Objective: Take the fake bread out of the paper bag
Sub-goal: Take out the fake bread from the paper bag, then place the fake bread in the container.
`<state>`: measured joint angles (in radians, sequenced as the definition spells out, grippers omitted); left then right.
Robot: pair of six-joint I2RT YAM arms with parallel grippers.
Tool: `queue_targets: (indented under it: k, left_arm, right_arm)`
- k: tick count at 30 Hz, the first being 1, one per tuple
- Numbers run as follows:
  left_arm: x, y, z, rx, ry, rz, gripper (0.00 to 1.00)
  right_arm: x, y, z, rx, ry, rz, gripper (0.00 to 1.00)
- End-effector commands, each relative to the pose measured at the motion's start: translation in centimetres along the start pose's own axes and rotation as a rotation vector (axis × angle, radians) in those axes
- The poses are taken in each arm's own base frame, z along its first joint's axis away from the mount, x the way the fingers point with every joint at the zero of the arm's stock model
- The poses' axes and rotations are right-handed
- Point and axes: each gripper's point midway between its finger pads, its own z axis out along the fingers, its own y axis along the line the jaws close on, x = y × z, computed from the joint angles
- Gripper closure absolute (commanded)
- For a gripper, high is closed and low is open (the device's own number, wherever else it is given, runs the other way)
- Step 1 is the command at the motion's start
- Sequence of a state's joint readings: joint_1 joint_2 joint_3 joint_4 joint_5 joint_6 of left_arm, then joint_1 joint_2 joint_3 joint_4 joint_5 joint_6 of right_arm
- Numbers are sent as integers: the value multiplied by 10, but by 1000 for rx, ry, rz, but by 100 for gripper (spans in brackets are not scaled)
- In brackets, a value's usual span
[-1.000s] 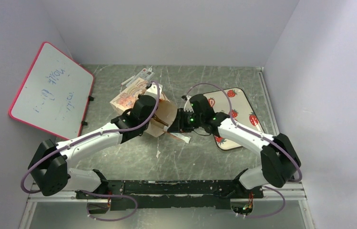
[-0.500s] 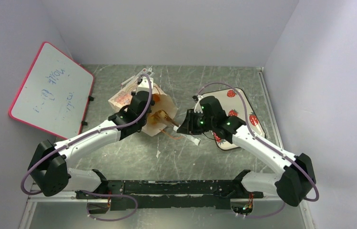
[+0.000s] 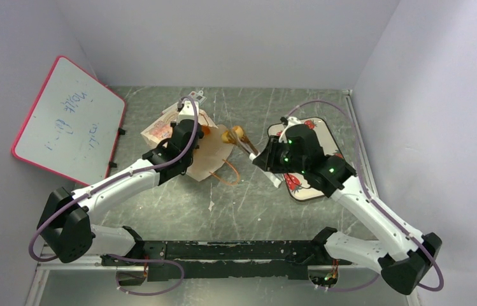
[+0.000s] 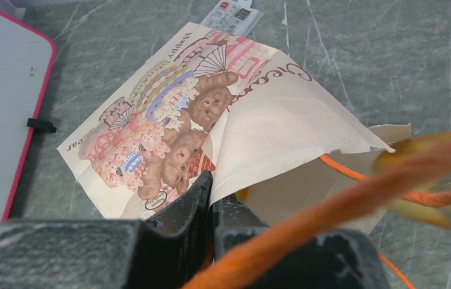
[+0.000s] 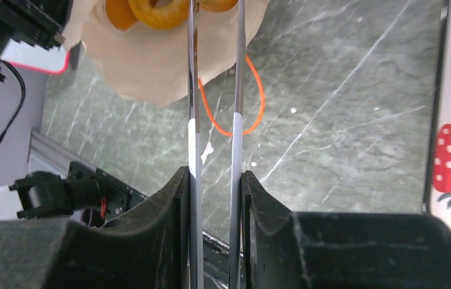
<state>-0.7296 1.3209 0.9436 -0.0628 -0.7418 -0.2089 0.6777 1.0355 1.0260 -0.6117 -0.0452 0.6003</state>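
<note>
The paper bag [image 3: 207, 158] lies on its side, mouth toward the right, its teddy-bear print [image 4: 174, 126] facing up. My left gripper [image 3: 183, 135] is shut on the bag's upper edge [image 4: 214, 188]. My right gripper [image 3: 274, 159] is shut on a pair of metal tongs [image 5: 191, 90] with white handles. Just outside the bag's mouth, the tongs' tips pinch a golden piece of fake bread [image 3: 237, 134] above the table. In the right wrist view that piece [image 5: 217, 5] is cut off at the top edge. An orange piece still rests inside the bag [image 5: 144, 66].
A strawberry-printed white tray [image 3: 325, 135] lies under and right of the right arm. A red-framed whiteboard [image 3: 70, 121] leans at the left wall. A small white tag card [image 3: 191, 97] lies behind the bag. An orange cord handle [image 3: 226, 176] trails on the table.
The right arm has drawn back to the right and lifted the tongs, bringing a bread piece out of the bag's mouth. The left gripper shifted slightly back, still holding the bag's edge.
</note>
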Motion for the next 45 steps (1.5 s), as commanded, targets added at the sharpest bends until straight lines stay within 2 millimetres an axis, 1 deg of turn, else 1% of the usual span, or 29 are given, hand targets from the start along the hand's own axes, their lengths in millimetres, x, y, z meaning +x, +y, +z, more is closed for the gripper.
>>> queue_targets:
  k: [1,6,12,15,16,18,23,25,26,27,29,30,32,35,41,45]
  left_arm:
    - [-5,14,1,-51,3,-21,93]
    - [-9,15,0,-35,-4,-22,93]
    - [-24,11,-5,8,-25,-20,93]
    - [-27,9,-9,35,-25,-25,93]
    - [-26,8,-10,46,-24,-27,93]
    - [-25,8,-12,58,-24,-27,93]
    - [-24,11,-18,72,-32,-16,93]
    - [-25,12,-19,79,-37,-12,93]
    - [-25,11,-20,84,-38,-10,93]
    - [-26,10,-20,88,-40,-10,93]
    - [-27,9,-20,95,-41,-8,93]
    - [-27,7,-19,100,-43,-8,93]
    - [-28,5,-18,109,-45,-9,93]
    - [-27,2,-17,118,-44,-10,93]
    - [-28,-2,-16,133,-45,-21,93]
    - [-26,-4,-14,137,-45,-24,93]
  right_arm:
    - [-31,-18,-24,127,-144,7,90]
    - [-42,-44,-30,264,-219,18,90]
    - [-44,-84,-19,441,-244,25,90]
    - [-45,-104,-14,508,-258,44,90]
    - [-40,-113,-10,529,-251,50,90]
    - [-38,-128,-3,555,-250,76,90]
    - [-34,-151,15,547,-256,161,88]
    - [-26,-159,20,556,-243,188,84]
    - [-22,-163,22,566,-232,198,80]
    - [-17,-165,23,572,-223,205,75]
    - [-6,-170,24,583,-205,231,57]
    - [-1,-172,25,586,-198,242,51]
    - [8,-176,24,592,-183,267,42]
    - [21,-180,22,601,-159,295,40]
    - [32,-182,12,604,-156,321,39]
    - [40,-183,12,608,-134,321,39]
